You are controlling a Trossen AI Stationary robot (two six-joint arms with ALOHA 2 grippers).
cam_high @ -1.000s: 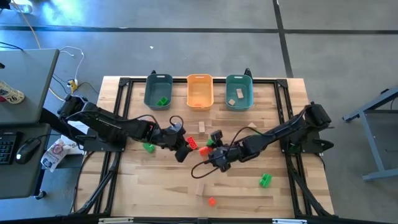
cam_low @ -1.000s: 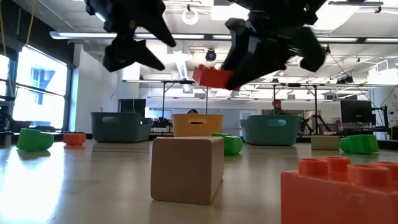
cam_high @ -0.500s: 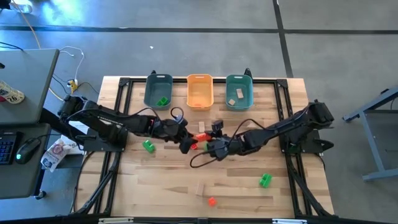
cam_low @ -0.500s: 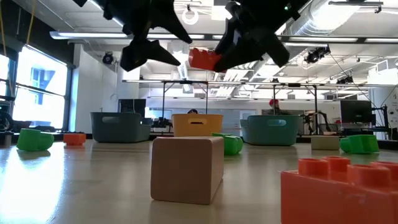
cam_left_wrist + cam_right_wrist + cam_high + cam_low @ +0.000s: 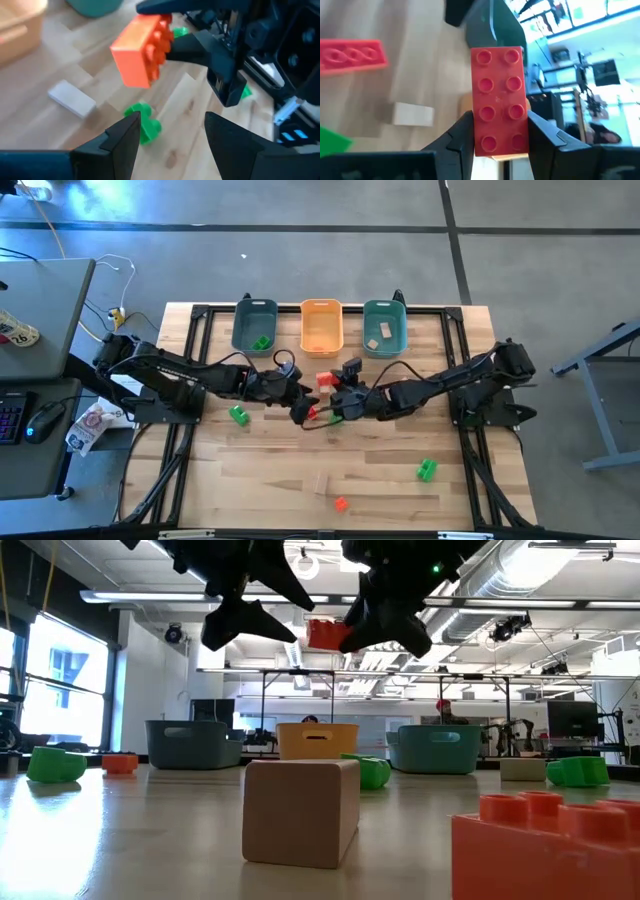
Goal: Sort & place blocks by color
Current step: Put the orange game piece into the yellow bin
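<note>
teal bins 2 | orange bin 1 | red blocks 3

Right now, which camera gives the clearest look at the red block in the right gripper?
The right wrist view: the red block fills the picture, its studs facing the camera, pinched between the right gripper's fingers. The left wrist view shows it side-on. The low view shows it small, held aloft. In the high view it is a small red patch.

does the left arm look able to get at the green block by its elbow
Probably yes. The left gripper is open and empty, and the green block lies alone on bare table close by, with nothing on or against it.
</note>
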